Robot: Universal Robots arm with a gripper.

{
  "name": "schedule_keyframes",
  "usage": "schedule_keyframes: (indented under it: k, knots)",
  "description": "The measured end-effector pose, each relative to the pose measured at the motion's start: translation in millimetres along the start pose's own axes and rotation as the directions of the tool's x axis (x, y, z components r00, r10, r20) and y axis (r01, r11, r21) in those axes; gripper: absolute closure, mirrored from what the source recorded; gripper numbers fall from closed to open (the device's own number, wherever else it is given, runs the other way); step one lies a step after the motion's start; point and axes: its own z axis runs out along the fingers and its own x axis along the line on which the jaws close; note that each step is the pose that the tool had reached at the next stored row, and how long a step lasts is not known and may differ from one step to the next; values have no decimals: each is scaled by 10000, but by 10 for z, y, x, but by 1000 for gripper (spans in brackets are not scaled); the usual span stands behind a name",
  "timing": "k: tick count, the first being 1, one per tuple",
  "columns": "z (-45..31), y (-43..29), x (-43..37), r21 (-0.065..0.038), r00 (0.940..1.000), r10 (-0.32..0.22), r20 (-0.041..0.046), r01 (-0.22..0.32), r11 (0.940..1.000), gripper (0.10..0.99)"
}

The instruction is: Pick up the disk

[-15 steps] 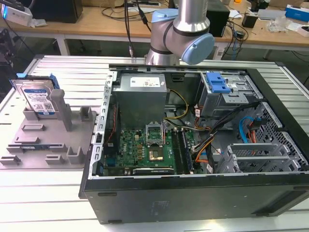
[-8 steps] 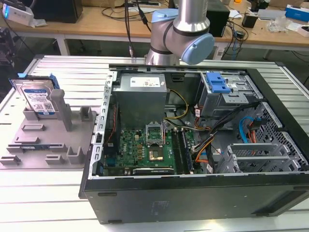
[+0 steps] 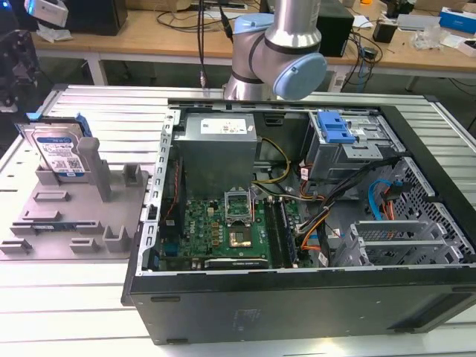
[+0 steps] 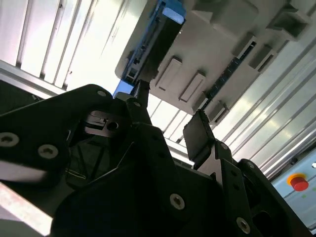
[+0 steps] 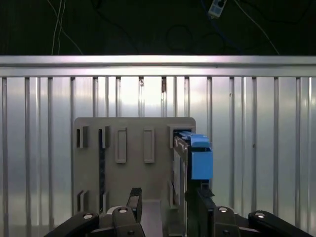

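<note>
Seen in the first wrist view, the black two-fingered end effector (image 5: 168, 205) is hanging above the grey plastic slotted fixture plate (image 5: 89, 170), its fingers spread and gripping nothing. The flat, silver-metal disk with blue side rails (image 3: 61, 152) is standing on edge in a slot of that plate, on the ribbed aluminium surface (image 3: 104, 104) at the exterior view's left. We are judging the pick-up as not yet made: no grasp, no lift.

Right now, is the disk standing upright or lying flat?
Upright. In the exterior view the disk stands on edge, its lower edge seated in the grey fixture plate and its labelled face vertical.
</note>
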Motion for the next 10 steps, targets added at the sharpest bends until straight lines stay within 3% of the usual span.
schedule_keyframes:
  k: [3, 4, 10]
  knots:
    - [11, 142, -127, 3, 10000, 0, -10, 0, 10000, 529]
    - [18, 166, -134, 7, 10000, 1, -10, -1, 10000, 529]
    - [73, 183, -184, 8, 10000, -5, -10, 5, 10000, 529]
